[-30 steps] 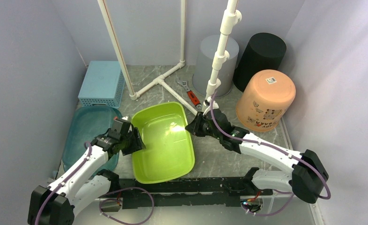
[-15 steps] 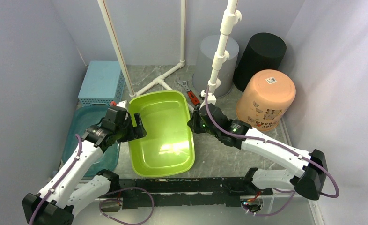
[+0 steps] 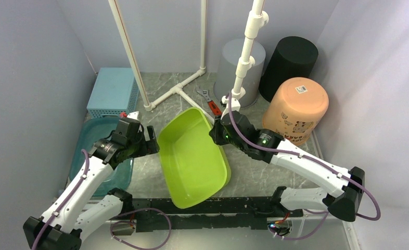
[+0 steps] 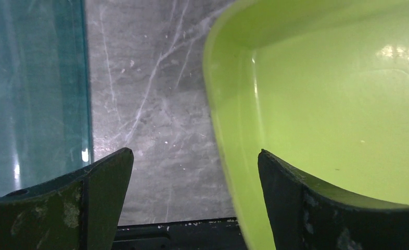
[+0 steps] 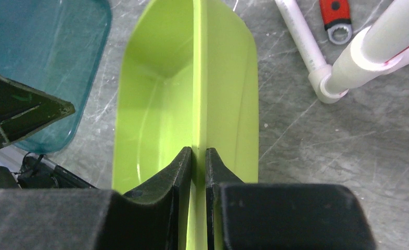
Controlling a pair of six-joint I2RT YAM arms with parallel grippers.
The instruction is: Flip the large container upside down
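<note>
Only right tool (image 5: 198, 154) pinches green tub (image 3: 192, 156) rim.

Lime-green tub (image 3: 194, 156), tilted on edge

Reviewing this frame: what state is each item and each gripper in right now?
green tub: tipped up on one long edge, not yet inverted
right gripper: shut on the green tub's rim
left gripper: open, clear of the green tub
teal tub: upright, open side up
blue basket: seemingly upside down
grey bucket: upside down
black bucket: upside down
orange bucket: upside down
wrench: lying flat
</note>
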